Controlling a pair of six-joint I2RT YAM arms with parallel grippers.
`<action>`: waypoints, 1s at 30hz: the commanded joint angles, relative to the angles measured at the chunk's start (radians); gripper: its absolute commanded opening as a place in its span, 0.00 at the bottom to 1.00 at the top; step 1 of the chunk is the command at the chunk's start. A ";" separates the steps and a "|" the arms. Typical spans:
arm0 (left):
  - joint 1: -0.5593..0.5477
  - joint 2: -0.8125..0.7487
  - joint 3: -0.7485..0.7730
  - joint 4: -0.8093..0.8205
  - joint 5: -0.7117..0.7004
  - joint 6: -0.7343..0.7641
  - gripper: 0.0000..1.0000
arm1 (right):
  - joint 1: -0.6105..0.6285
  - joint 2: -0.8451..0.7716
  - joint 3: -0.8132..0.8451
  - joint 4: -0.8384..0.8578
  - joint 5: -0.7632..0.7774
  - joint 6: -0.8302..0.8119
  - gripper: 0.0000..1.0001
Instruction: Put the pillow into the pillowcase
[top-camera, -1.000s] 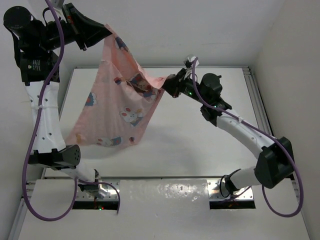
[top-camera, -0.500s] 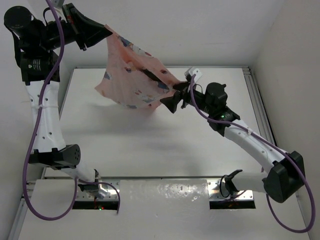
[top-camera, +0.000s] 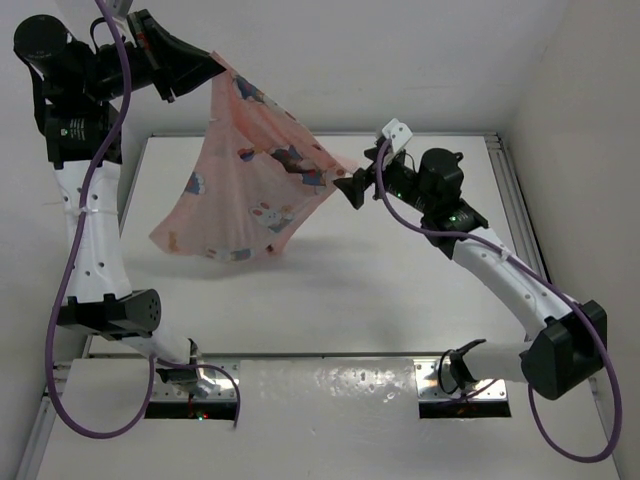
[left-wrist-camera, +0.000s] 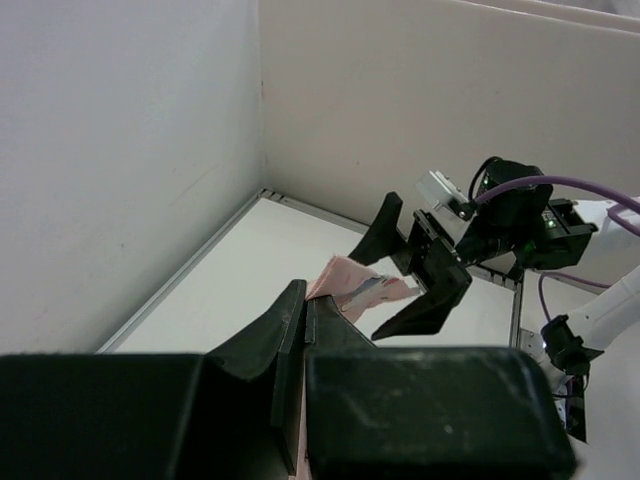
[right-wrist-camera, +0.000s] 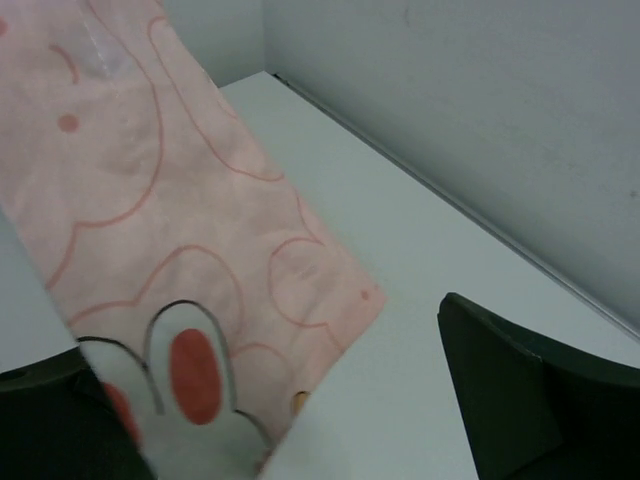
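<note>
Left gripper: fingers clamped on the top corner of the pillowcase, which hangs above the table. Right gripper: fingers spread wide beside the side corner, holding nothing. Pillow: not made out. Recommended: close on one hem layer only, opening the mouth.

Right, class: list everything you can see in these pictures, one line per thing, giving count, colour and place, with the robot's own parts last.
pillowcase: one, pink with cartoon prints, hanging above the table's left half
pillow: none in open view
table: one, white, under both arms
walls: white, behind and at the sides
arms: two, white and black, bases at the near edge
cables: two, purple, one along each arm
left gripper: one, black, raised far left, shut on the pillowcase's top edge
right gripper: one, black, open at the pillowcase's right corner
</note>
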 joint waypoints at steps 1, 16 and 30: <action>-0.008 -0.050 0.039 0.127 -0.016 -0.007 0.00 | 0.005 -0.047 0.064 -0.065 -0.023 -0.111 0.99; 0.000 -0.049 0.040 0.109 -0.016 0.006 0.00 | 0.071 0.005 0.041 0.180 -0.107 0.037 0.00; 0.132 0.008 0.197 0.396 -0.082 -0.210 0.00 | -0.018 -0.061 0.524 0.254 0.082 0.127 0.00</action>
